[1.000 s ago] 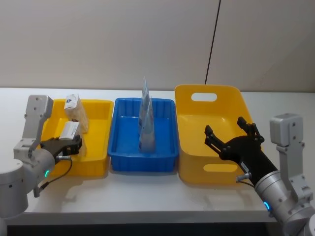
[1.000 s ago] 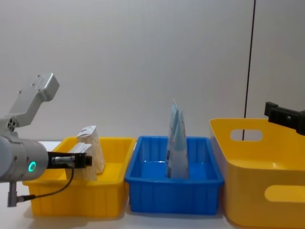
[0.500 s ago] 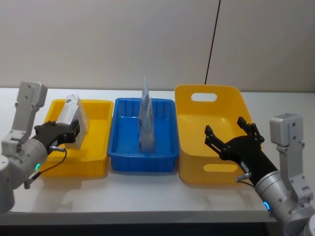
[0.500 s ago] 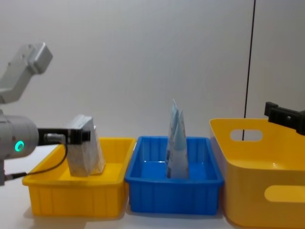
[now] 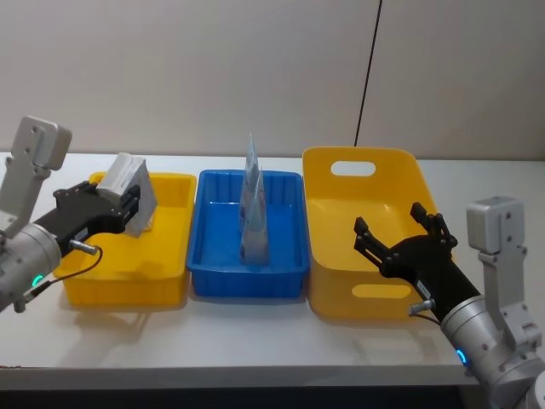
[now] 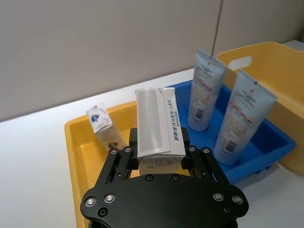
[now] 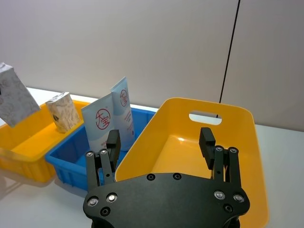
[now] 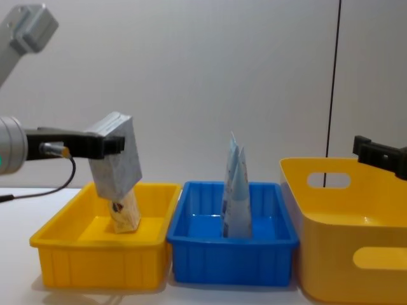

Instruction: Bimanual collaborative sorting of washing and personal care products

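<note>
Left gripper [image 8: 105,144] clamps the cream block pack [image 8: 118,168], half-hiding the small beige pack [image 8: 126,215]; right gripper's [image 7: 160,141] fingers [image 7: 207,141] gape.

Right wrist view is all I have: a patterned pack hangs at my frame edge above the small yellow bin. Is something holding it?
Observer: Yes, the left gripper is shut on the upper part of the cream block pack, reaching in from the left side of the small yellow bin.
Operator: My right gripper hovers open over the large yellow bin. Is the pack over the blue bin?
Observer: No. The head view shows it over the small yellow bin, a clear gap short of the blue bin.
</note>
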`<state>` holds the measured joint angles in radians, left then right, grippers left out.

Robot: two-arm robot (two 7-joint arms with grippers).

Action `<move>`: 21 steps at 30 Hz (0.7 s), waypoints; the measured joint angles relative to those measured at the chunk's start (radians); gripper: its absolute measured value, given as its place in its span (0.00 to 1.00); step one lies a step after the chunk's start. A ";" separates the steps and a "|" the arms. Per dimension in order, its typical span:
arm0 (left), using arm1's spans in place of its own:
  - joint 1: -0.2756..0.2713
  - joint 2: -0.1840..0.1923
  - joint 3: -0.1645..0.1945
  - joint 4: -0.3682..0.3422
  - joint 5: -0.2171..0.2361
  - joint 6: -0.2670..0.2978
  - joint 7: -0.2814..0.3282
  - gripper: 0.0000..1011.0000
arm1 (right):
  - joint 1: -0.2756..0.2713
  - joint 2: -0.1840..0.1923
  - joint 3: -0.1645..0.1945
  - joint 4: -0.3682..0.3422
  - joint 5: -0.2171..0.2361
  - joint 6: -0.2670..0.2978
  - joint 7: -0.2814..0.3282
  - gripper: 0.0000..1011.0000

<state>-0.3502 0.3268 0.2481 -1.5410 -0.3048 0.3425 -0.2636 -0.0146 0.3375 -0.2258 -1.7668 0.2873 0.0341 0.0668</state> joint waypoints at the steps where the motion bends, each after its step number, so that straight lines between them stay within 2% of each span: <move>1: 0.000 0.007 0.001 -0.005 -0.002 -0.004 -0.013 0.42 | 0.000 0.000 0.000 0.000 0.000 0.000 0.000 0.99; 12: -0.009 0.099 0.014 -0.055 -0.037 -0.047 -0.169 0.42 | 0.000 0.000 0.000 0.000 0.000 0.000 0.000 0.99; 16: -0.015 0.120 0.018 -0.063 -0.048 -0.056 -0.210 0.42 | 0.000 0.000 0.000 0.000 0.000 0.000 0.000 0.99; 21: -0.031 0.158 0.029 -0.073 -0.073 -0.077 -0.299 0.42 | 0.000 0.000 0.000 0.000 0.000 0.000 0.000 0.99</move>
<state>-0.3817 0.4845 0.2772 -1.6136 -0.3778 0.2652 -0.5622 -0.0147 0.3375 -0.2258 -1.7668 0.2873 0.0341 0.0668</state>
